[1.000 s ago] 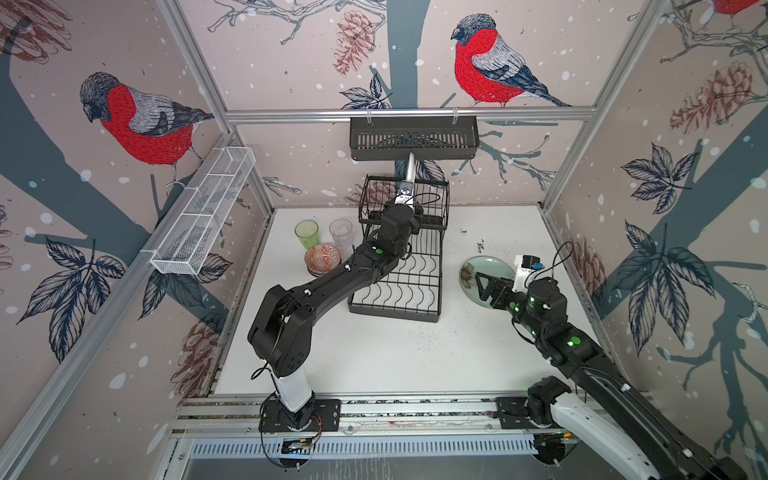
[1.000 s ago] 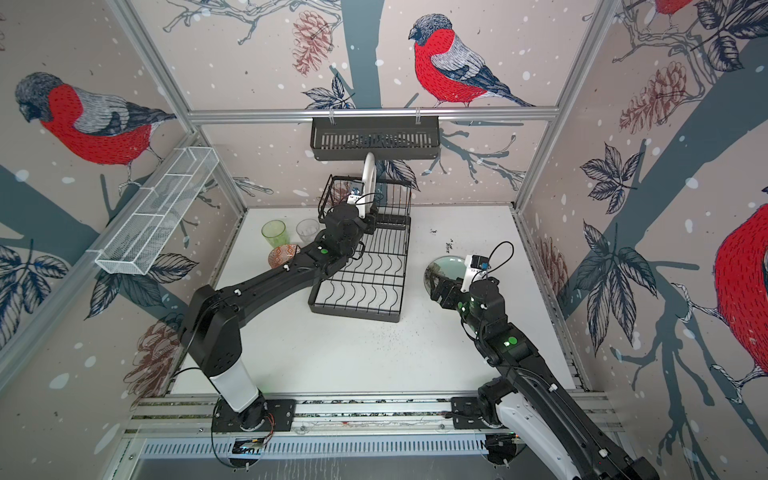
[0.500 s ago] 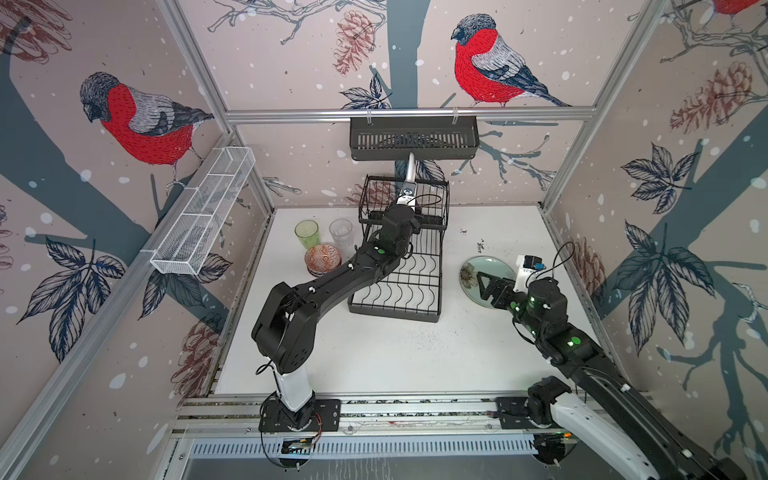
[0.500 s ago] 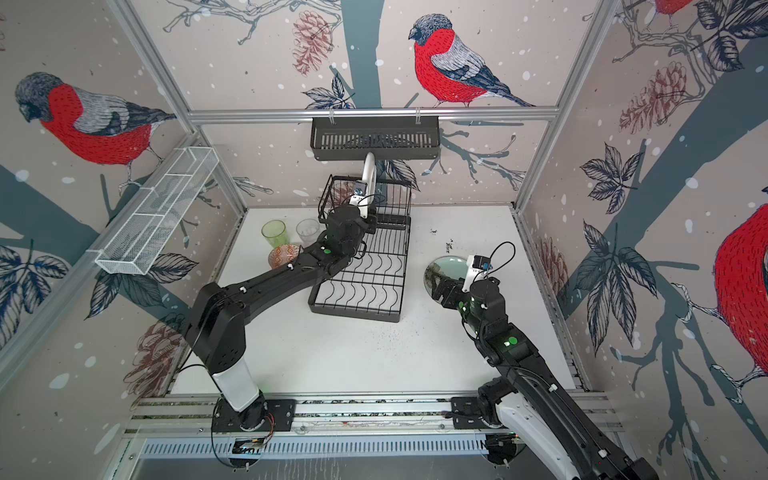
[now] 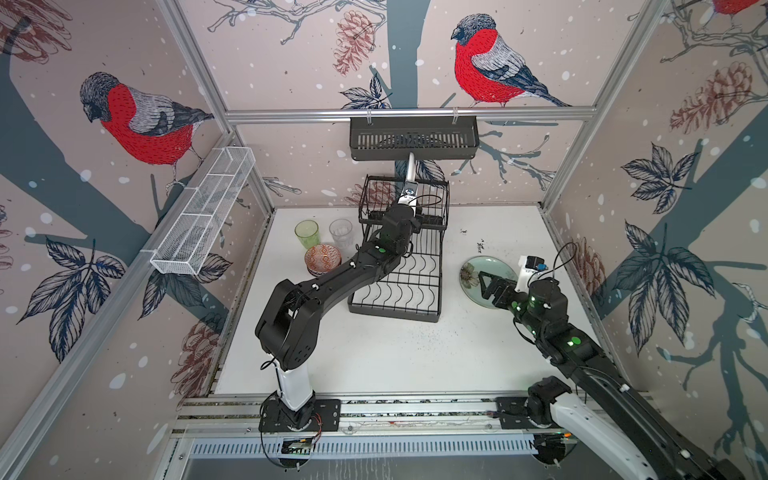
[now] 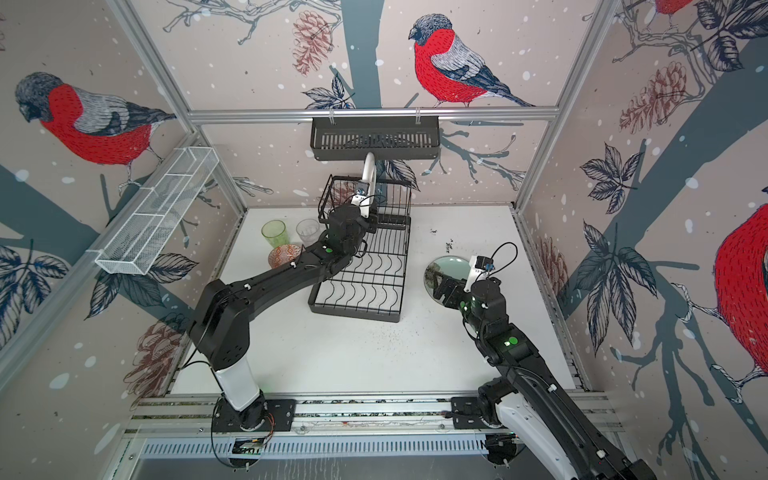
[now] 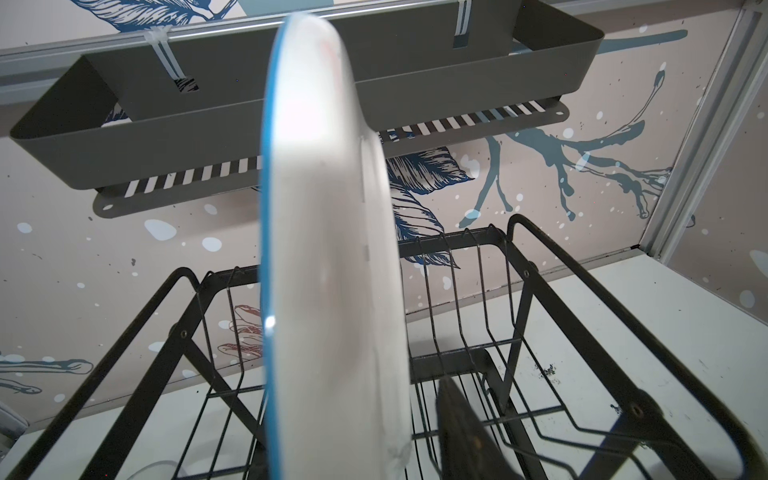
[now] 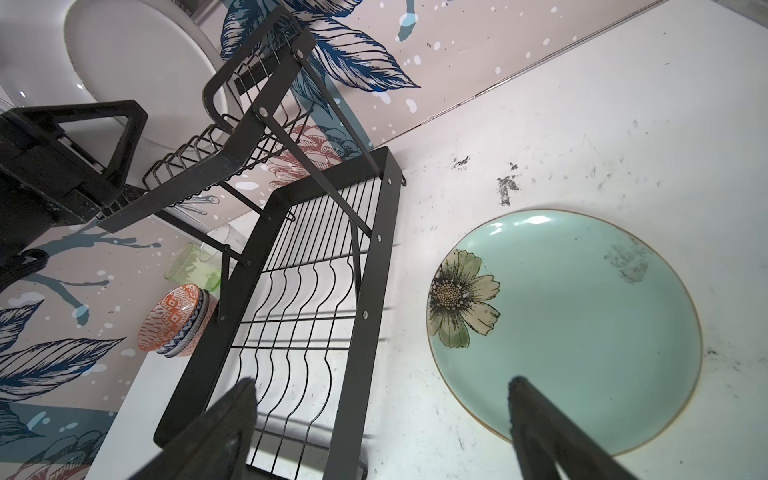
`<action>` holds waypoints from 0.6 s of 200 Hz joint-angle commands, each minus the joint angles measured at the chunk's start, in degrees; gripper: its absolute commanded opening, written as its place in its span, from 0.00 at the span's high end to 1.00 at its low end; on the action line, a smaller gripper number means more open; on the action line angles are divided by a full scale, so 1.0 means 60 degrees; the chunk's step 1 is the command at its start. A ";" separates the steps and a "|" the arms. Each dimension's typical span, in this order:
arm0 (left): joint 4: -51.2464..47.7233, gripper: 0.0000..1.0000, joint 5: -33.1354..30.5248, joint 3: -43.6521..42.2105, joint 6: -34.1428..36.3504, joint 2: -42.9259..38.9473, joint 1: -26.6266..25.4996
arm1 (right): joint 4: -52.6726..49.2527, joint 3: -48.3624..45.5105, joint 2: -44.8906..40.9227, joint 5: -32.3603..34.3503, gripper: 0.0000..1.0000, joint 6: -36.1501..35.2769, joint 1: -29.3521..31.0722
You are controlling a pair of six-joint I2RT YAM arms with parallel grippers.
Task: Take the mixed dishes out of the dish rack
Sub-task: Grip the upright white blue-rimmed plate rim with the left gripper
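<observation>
Closing around the white plate, the left tool sits at the upper tier of the dish rack. One finger stands just clear of the plate's face, and its partner is hidden behind the plate. That plate stands on edge, thin blue rim showing, upright over the rack's narrow back tier. Its lower edge is out of sight, so whether it sits in a slot or hangs clear I cannot tell.

Tight up top, folks: in both top views the plate's upper edge reaches the underside of the black slotted basket hanging above the rack's back, gap or contact unclear.

Right of the rack, the mint plate with the flower lies flat on the surface, apart from the rack's right frame with a strip of white between. The right tool hovers above that plate, fingers spread wide, gripping nothing.

Left of the rack, just beside its frame, sit the stacked patterned bowls. The green tumbler and clear tumbler stand upright side by side behind them.

In front of the rack, a broad stretch of white surface lies open. The left arm crosses the rack's left edge over the wavy lower grid.
</observation>
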 commanded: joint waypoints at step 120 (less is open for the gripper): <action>0.0500 0.77 0.0557 0.0061 -0.0163 0.0159 0.0207 | 0.0146 -0.0115 0.0026 0.0045 0.05 0.0191 -0.0254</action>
